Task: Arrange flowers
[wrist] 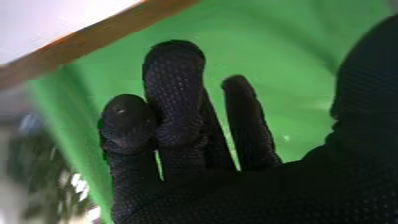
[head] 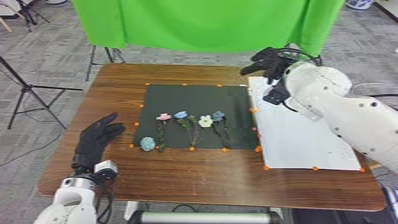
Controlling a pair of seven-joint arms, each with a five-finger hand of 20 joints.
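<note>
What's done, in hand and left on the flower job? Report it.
Four stemmed flowers already lie in a row on the black sheet, a blue-green oval piece at its near left. Nothing is in hand: the left hand is open beside that sheet, the right hand open near the white sheet's far end. Left, perhaps: placing flowers on the white sheet; the pictures don't settle it.

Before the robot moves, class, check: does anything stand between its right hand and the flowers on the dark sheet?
Nothing visible stands in the way. From the right hand, at the far right of the table, toward the flowers lie only the dark sheet and small orange pieces along its edge, which look flat.
</note>
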